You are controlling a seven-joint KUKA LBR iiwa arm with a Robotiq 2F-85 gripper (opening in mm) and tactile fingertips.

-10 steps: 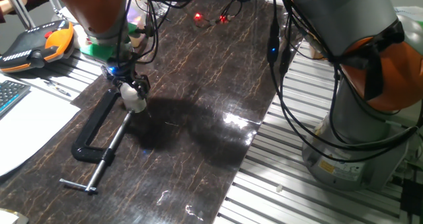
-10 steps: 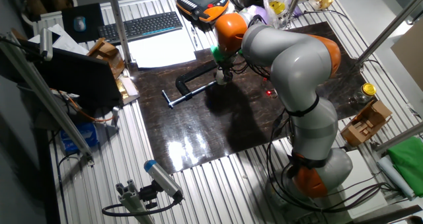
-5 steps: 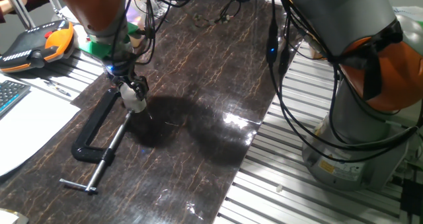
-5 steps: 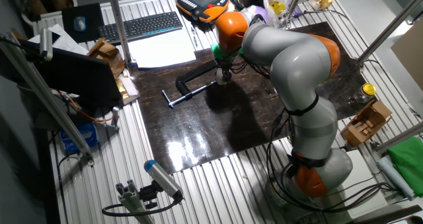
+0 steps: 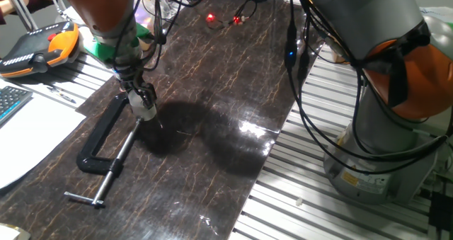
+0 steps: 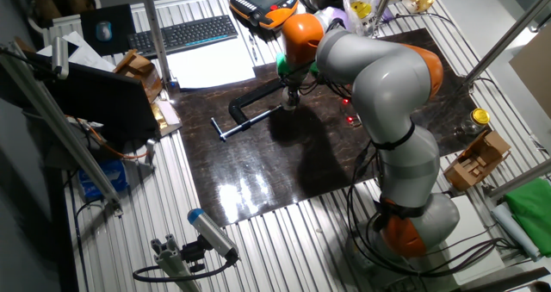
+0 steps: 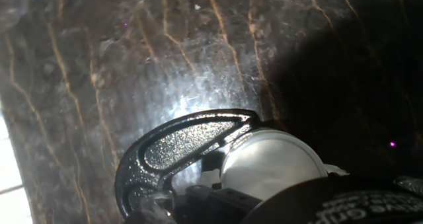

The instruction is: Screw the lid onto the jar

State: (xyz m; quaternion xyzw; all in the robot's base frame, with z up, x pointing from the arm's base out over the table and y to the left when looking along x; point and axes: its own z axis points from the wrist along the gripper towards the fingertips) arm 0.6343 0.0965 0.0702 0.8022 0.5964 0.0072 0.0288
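Here, in one fixed view, the hand (image 5: 144, 98) stands low over the table (image 5: 212, 91), right at the upper jaw end of the black clamp (image 5: 106, 151). A small whitish thing, the jar (image 5: 146, 110) with the lid on it as far as I can tell, sits between the fingers, so the hand looks closed around it; the seam between lid and jar is too small to make out.

In the other fixed view the hand (image 6: 293, 96) is again beside the clamp (image 6: 250, 113), at its far end from the handle bar. The jar is visible there.

In the hand view the lid (image 7: 271, 163) shows as a pale round disc just beside the clamp's curved frame (image 7: 178, 151), partly covered by the hand's own dark body.

The lid seems light, stiff, smooth plastic, likely slippery; I would grip it across its rim, evenly, so that it turns without tilting.
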